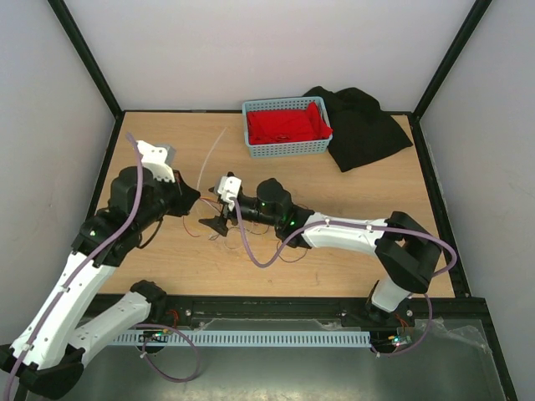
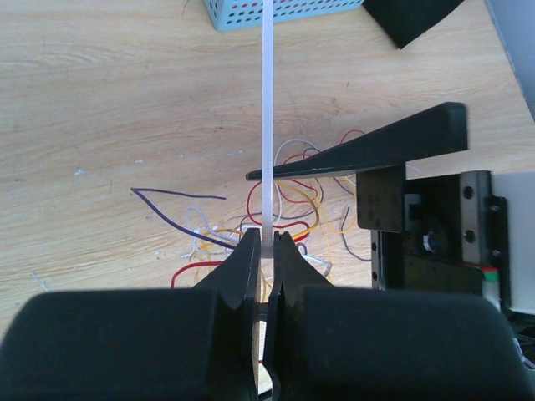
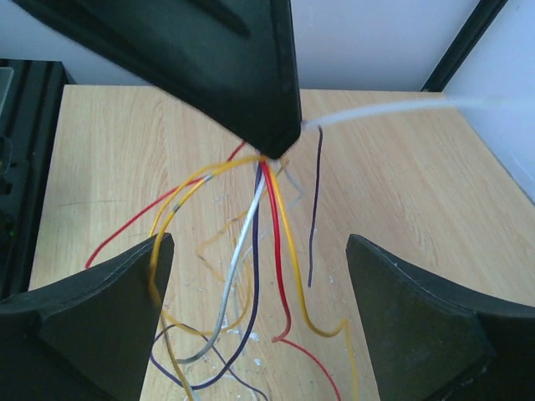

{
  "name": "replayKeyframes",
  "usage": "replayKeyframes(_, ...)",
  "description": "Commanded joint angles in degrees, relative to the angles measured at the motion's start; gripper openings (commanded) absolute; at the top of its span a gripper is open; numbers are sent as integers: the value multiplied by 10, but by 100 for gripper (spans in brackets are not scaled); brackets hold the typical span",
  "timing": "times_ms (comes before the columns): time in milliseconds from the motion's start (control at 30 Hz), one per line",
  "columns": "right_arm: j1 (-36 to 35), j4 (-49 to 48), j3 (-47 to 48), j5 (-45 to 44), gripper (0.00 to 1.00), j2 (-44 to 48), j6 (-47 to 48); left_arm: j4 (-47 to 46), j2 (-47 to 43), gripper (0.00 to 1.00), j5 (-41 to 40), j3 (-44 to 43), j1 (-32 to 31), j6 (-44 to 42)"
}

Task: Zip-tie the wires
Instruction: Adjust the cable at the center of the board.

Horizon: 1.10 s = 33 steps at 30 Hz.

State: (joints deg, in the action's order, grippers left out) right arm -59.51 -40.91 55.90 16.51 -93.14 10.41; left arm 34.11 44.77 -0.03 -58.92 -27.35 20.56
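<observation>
My left gripper (image 2: pixel 267 244) is shut on the zip tie (image 2: pixel 267 100), a thin whitish strip that runs straight away from the jaws. From above, the zip tie (image 1: pixel 211 159) rises from the left gripper (image 1: pixel 196 199) toward the back. The wires (image 2: pixel 288 205), thin curly red, yellow, purple and grey strands, hang above the table from the tip of the jaws. In the right wrist view the wires (image 3: pixel 272 242) fan down from a bunch under the left gripper's dark tip. My right gripper (image 3: pixel 259 284) stands open around them, touching none. The right gripper (image 1: pixel 220 207) faces the left one closely.
A blue basket (image 1: pixel 288 149) holding red cloth stands at the back centre. A black cloth (image 1: pixel 364 129) lies to its right. Black frame posts and white walls close in the table. Lilac arm cables loop beside the right arm (image 1: pixel 251 242).
</observation>
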Motion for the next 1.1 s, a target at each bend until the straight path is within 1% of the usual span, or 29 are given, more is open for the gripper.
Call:
replayKeyframes(0,10,23,20,31,91,0,-6,22,-18,0,2,-31,-2,-20)
replayKeyframes(100,25,33,18,57,80,7,-27,37,-21,0,-5,-36,-2,-28)
replayKeyframes(167,35,37,19,82,68,8,-42,42,-24,0,-8,-37,-2,-28)
replayKeyframes(233,44,42,24,111,49,6,-49,43,-26,0,-6,-38,-2,-26)
replayKeyframes(300,47,49,30,121,28,4,-54,44,-25,0,-1,-40,-2,-24)
replayKeyframes(400,50,61,35,122,6,9,-57,45,-24,0,-1,-39,-2,-24)
replayKeyframes(433,52,66,36,121,2,13,-59,46,-25,0,-1,-38,-2,-22)
replayKeyframes(467,54,72,36,121,0,17,-61,46,-25,0,-2,-37,-2,-22)
replayKeyframes(533,61,89,37,120,0,27,-65,45,-26,0,-3,-36,-2,-21)
replayKeyframes(567,65,103,39,127,0,33,-66,45,-27,2,-3,-36,-2,-21)
replayKeyframes(667,82,181,65,170,0,48,-58,42,-35,19,6,-39,-2,-33)
replayKeyframes(800,92,362,137,213,0,59,-7,39,-46,57,49,-53,-2,-89)
replayKeyframes(833,94,392,147,217,0,65,2,38,-51,65,62,-56,-2,-102)
replayKeyframes(900,100,419,150,220,0,80,5,35,-60,78,82,-62,-2,-130)
replayKeyframes(1067,138,437,138,230,0,121,-21,15,-94,98,102,-68,-2,-171)
